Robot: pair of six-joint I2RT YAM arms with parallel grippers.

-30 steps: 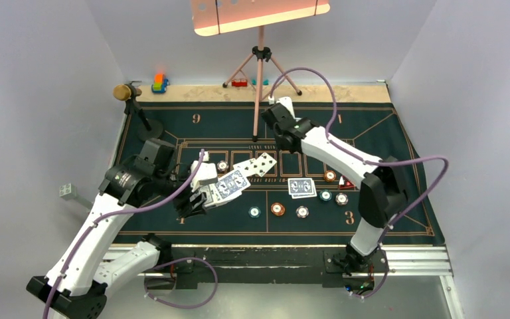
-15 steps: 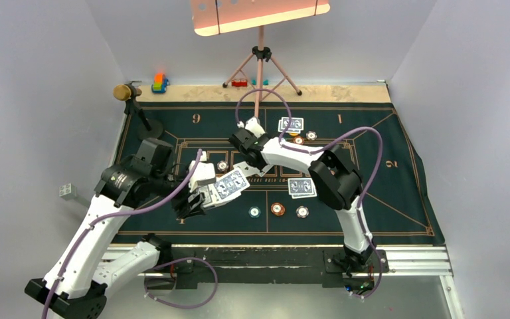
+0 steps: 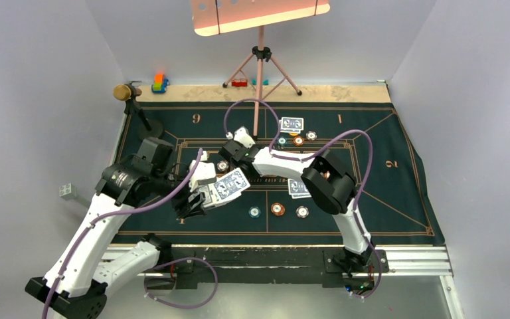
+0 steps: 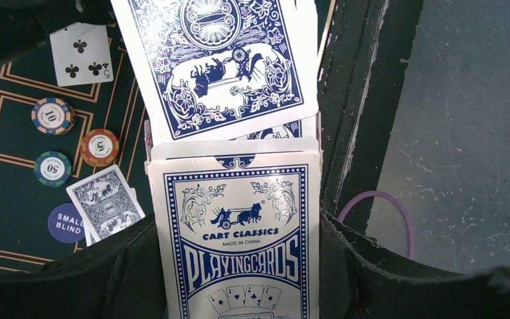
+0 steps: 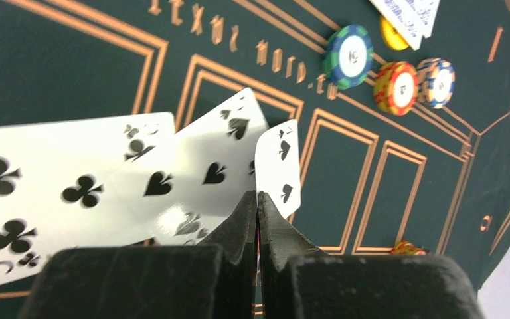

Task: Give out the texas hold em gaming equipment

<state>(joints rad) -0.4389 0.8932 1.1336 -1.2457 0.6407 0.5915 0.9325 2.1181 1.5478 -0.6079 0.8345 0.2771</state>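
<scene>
My left gripper (image 3: 199, 197) is shut on a blue-and-white playing card box (image 4: 239, 246), with a blue-backed card (image 4: 219, 66) sliding out of its top. My right gripper (image 5: 257, 199) hovers low over the green mat's middle boxes, jaws shut on a spade card (image 5: 279, 159) held edge-on. Face-up cards lie just beneath it: a five of clubs (image 5: 60, 193) and a spade card (image 5: 199, 166). Blue-backed cards lie at the far side (image 3: 291, 124) and centre right (image 3: 299, 188). Poker chips sit near the front (image 3: 277, 209) and beside the far cards (image 3: 298, 140).
A gold-headed microphone (image 3: 127, 92) on a black base (image 3: 150, 128) stands at the mat's far left. A tripod (image 3: 259, 73) rises from the far middle. Toy blocks (image 3: 159, 83) sit behind the mat. A small blind button (image 4: 66, 222) lies by three chips (image 4: 99, 147).
My right arm has swung from the far middle leftward and nearer, over the centre boxes beside the left gripper. The left arm and its box have stayed still.
</scene>
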